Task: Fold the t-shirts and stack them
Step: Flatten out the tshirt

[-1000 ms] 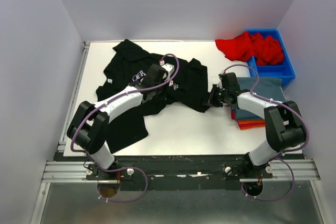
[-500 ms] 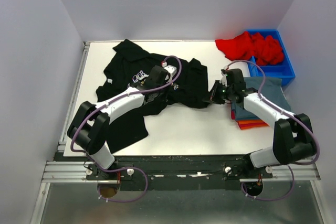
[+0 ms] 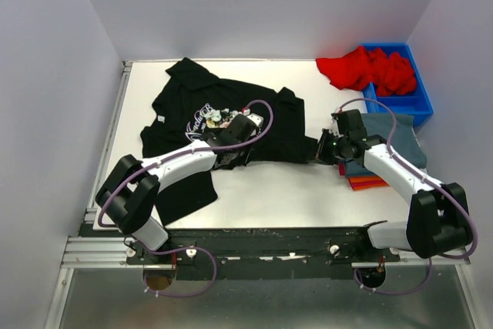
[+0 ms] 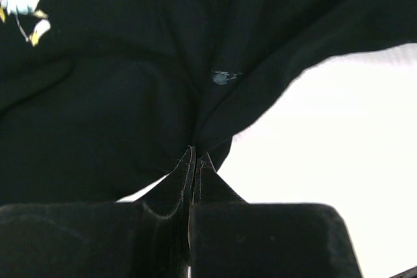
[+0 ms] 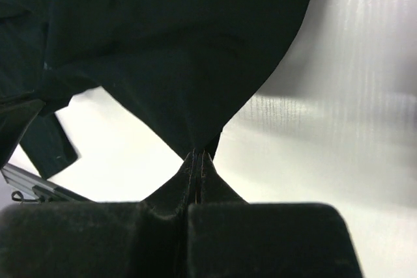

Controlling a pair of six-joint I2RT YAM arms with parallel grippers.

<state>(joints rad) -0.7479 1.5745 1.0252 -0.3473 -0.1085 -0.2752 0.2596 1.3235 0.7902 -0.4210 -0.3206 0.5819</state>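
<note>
The black t-shirt (image 3: 192, 105) with a small chest print (image 3: 212, 118) lies spread over the left and middle of the white table. My left gripper (image 3: 240, 153) is shut on its cloth near the near edge; the pinch shows in the left wrist view (image 4: 197, 154). My right gripper (image 3: 322, 152) is shut on the shirt's right end, seen in the right wrist view (image 5: 199, 153), with the cloth (image 5: 182, 43) pulled taut. A slate-blue tee (image 3: 393, 132) lies folded on an orange tee (image 3: 370, 183) at the right. A red tee (image 3: 362, 67) hangs over the bin.
A blue plastic bin (image 3: 420, 102) stands at the back right corner. The table's metal rail (image 3: 262, 248) runs along the near edge. Grey walls close in on the left, back and right.
Both grippers have moved a little nearer, the right one also slightly to the right, dragging the black shirt. The shirt's near edge is pulled straighter and its chest print has come into view.
</note>
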